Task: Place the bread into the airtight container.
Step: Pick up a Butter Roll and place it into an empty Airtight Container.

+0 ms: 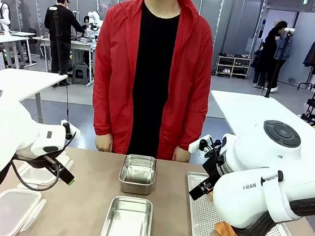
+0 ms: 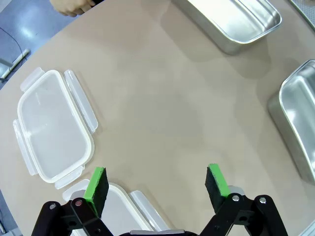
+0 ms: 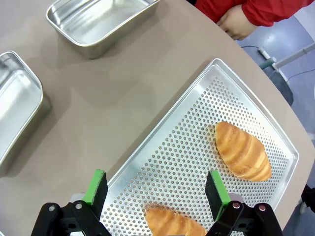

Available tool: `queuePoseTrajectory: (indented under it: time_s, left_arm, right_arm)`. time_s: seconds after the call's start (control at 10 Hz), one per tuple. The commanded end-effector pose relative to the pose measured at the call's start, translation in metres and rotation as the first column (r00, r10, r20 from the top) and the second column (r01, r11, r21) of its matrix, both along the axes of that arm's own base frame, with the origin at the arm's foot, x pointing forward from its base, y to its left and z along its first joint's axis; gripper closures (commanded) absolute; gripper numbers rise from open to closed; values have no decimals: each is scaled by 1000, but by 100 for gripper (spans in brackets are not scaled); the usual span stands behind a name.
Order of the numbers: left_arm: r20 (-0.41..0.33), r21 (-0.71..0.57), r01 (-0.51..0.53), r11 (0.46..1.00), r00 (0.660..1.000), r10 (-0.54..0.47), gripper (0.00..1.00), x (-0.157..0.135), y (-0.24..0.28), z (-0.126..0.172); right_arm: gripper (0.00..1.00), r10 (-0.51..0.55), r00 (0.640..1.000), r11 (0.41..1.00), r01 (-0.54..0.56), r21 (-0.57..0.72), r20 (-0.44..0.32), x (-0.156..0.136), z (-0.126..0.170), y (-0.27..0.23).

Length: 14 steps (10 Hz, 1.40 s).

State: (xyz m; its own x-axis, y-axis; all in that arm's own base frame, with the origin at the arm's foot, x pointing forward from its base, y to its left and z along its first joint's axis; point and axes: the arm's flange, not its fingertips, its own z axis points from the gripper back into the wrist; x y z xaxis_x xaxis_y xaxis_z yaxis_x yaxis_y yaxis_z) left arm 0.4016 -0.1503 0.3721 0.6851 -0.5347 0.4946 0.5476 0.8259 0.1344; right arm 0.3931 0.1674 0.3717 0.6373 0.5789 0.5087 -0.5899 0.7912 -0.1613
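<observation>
Our right gripper (image 3: 155,180) hangs with fingers apart over the tray (image 3: 197,123), where two bread rolls (image 3: 242,150) lie. Our left gripper (image 2: 157,179), likewise spread, hovers above the table (image 2: 162,98) near two plastic lids (image 2: 231,19).

In my right wrist view the near bread (image 3: 172,223) is cut off at 6 o'clock; in the front view my right arm (image 1: 251,191) hides most of a bread (image 1: 234,234). In my left wrist view a plastic piece (image 2: 118,205) runs off at 6 o'clock, a tin (image 2: 298,123) at 3 o'clock, a person's hand (image 2: 71,6) at 11 o'clock.
</observation>
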Motion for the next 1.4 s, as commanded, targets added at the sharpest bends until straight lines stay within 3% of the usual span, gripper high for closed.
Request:
queuePoseTrajectory:
  time_s: [0.0,0.1,0.2,0.5,0.7,0.9,1.1,1.3]
  left_arm:
    - [0,0,0,1000,1000,0,0,0,0,0]
    - [0,0,0,1000,1000,0,0,0,0,0]
    - [-26,16,-18,1000,1000,18,0,5,2,20]
    - [-128,-66,0,998,992,-9,0,6,17,104]
    - [-197,-179,60,982,976,-96,0,-6,44,172]
    - [-200,-262,110,959,966,-165,0,-36,85,248]
    - [-151,-311,205,928,953,-261,0,-72,129,296]
    - [-26,-319,297,900,947,-321,0,-116,171,321]
  right_arm:
    - [0,-2,1000,1000,2,2,-1,0,0,0]
    - [0,0,1000,1000,0,0,0,0,0,0]
    - [0,19,999,1000,-19,15,-41,10,18,-5]
    - [0,40,991,994,-26,109,-130,36,99,-42]
    - [0,61,987,986,-36,164,-151,32,153,-93]
    - [0,96,984,979,-66,193,-153,-3,206,-163]
    - [0,135,986,978,-116,176,-102,-47,244,-218]
    - [0,185,982,973,-190,131,48,-104,277,-266]
